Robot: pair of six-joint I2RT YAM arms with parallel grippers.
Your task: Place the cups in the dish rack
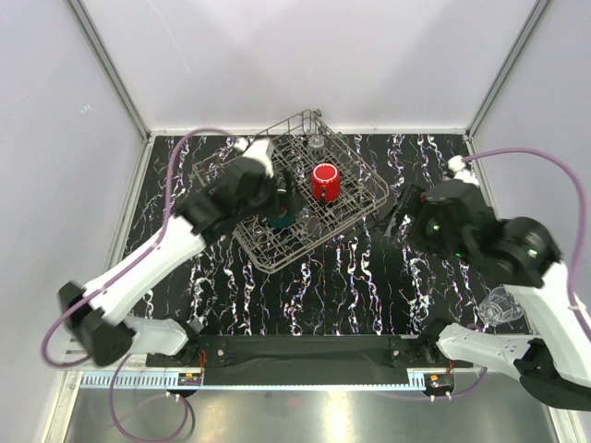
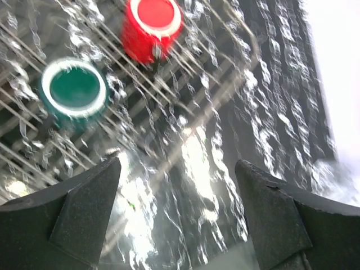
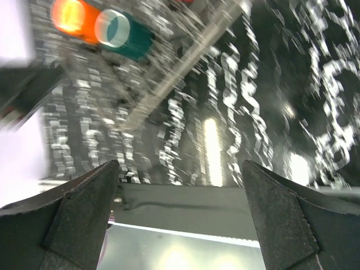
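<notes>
The dish rack (image 1: 305, 198) sits turned at an angle on the black, white-veined table (image 1: 369, 286), and most of the cups are inside it. The red cup (image 1: 324, 182) stands among the wires near the middle of the rack. The teal cup (image 1: 282, 220) sits towards the rack's near-left side. The orange cup (image 3: 70, 17) is right beside the teal one in the rack; it shows only in the right wrist view, since the left arm covers it from above. One clear cup (image 1: 316, 141) rests in the far corner of the rack. A second clear cup (image 1: 499, 309) is on the table well to the right of the rack, close to the right arm. The left gripper (image 2: 177, 214) hovers over the near-left part of the rack with its two fingers (image 2: 84, 214) spread wide and nothing between them; the teal cup lies just ahead of it and the red cup beyond. The right gripper (image 3: 180, 214) hangs above bare table just off the rack's right edge, with its fingers (image 3: 275, 219) also wide apart and holding nothing. Both wrist views are blurred, but it is clear that the red and teal cups stand mouth down.
</notes>
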